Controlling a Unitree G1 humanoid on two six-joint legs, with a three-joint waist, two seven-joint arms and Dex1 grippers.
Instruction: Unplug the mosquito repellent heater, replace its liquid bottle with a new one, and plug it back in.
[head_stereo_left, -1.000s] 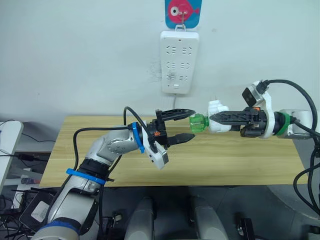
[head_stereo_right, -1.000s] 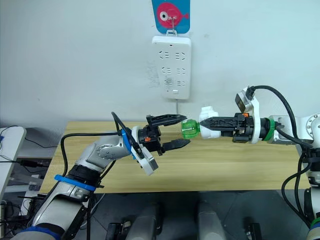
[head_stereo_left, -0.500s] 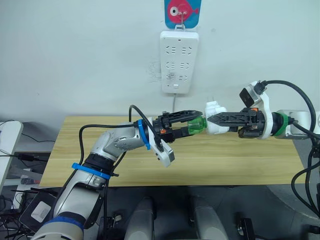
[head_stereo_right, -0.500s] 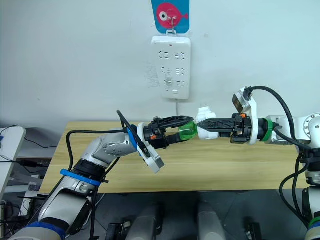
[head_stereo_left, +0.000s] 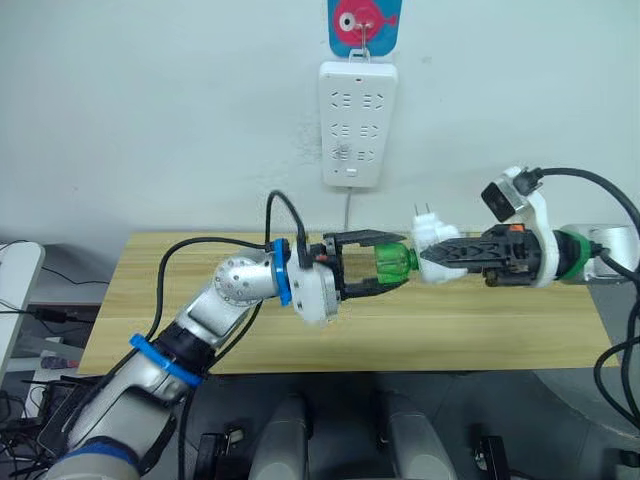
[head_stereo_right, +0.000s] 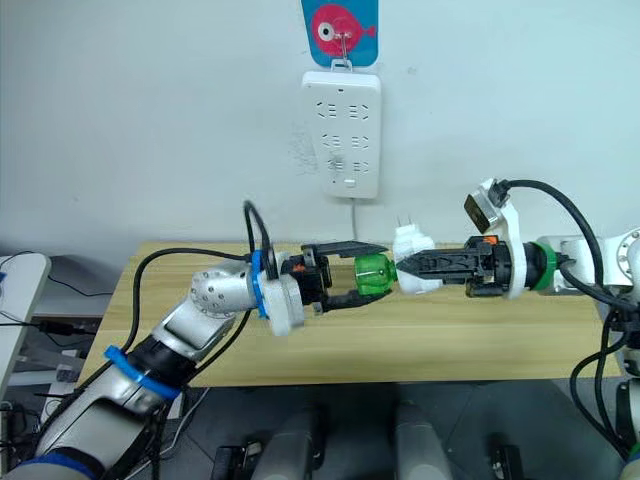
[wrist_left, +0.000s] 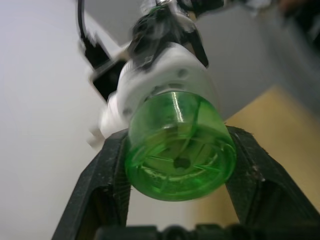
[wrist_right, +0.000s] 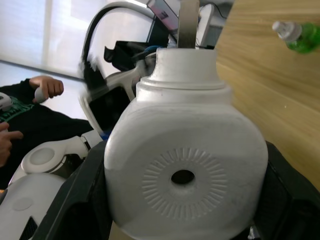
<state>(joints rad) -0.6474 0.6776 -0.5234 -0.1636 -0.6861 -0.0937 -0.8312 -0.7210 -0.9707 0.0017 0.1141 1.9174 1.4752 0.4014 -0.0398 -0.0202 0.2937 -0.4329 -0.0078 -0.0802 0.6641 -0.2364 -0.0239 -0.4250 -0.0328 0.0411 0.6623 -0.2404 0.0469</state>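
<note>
since a second ago the left gripper has been brought in from open air and its fingers are now closed around the green bottle. the heater is held above the surface, unplugged, its prongs up, clamped in the right gripper, whose fingers grip its white body. bottle and heater are still joined. the old bottle is judged ready to be twisted or pulled out. a spare green bottle lies on the surface. the power strip hangs on the wall behind.
</note>
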